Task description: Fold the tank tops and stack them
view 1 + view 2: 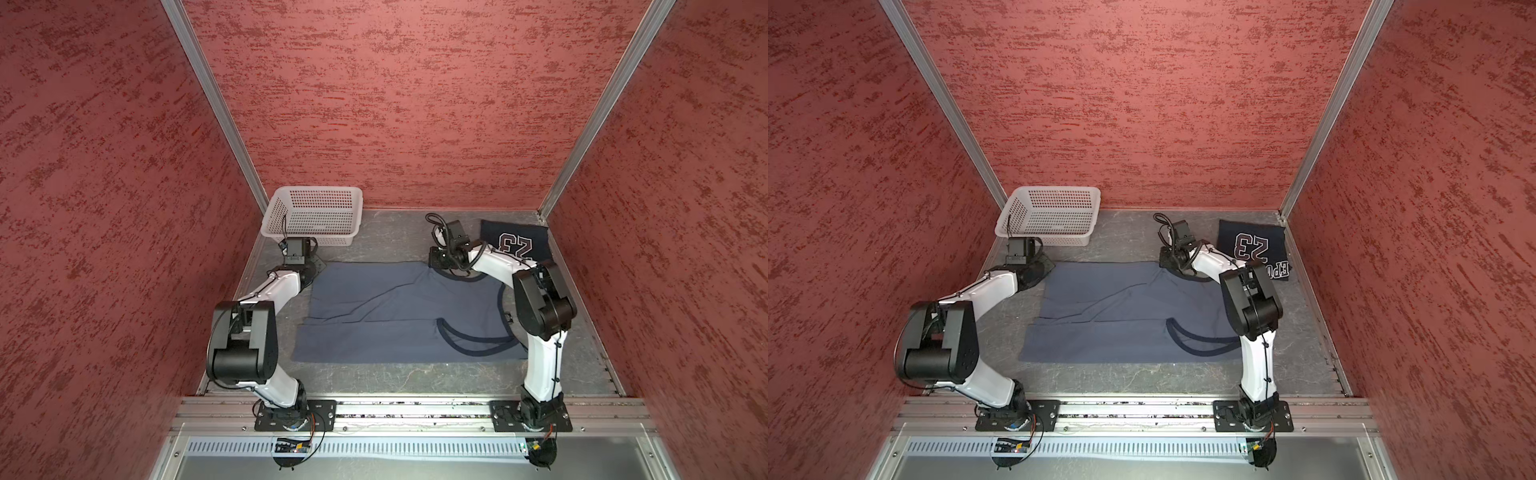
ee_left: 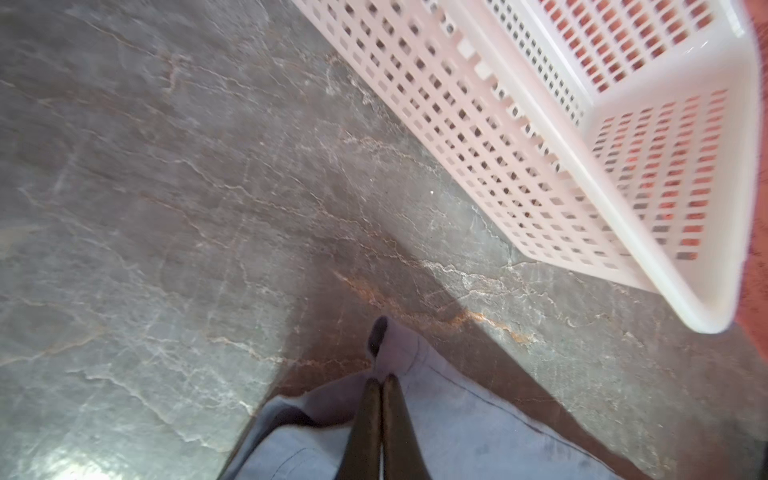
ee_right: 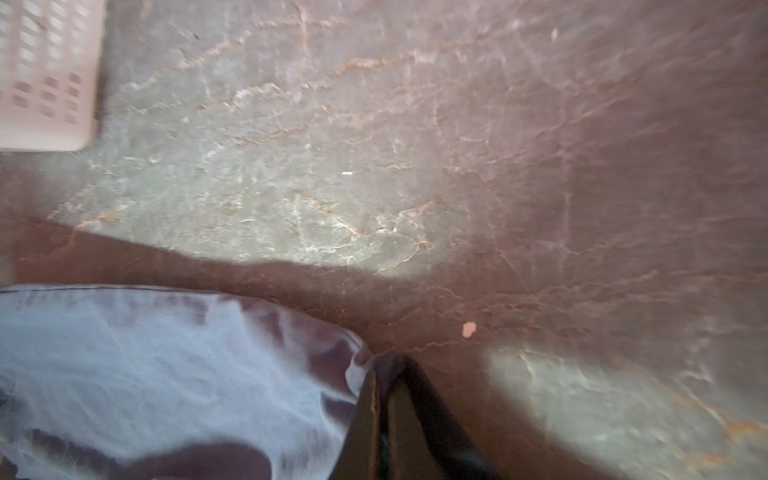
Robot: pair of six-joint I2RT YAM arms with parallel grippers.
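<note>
With the left fingers (image 2: 368, 424) pressed together, pinches the far hem corner of the grey-blue tank top (image 1: 374, 307); with the right fingers (image 3: 361, 432), likewise closed, nips the dark-trimmed strap end on that same far edge. Grips both far corners at once, probably to carry that edge over toward the near one in a single even fold. Leaves the rest of the garment spread flat on the surface (image 1: 395, 378). Has the navy tank top (image 1: 515, 241), already folded with its "23" upward, near and beyond the strap end, seemingly as the base of the stack. Has a white basket (image 1: 316, 212) just beyond the hem end, out of the fold's way. Shows an aluminium rail (image 1: 415, 409) nearer than the top, grey veined stone pattern under it, red textured walls (image 1: 415, 104) beyond.
</note>
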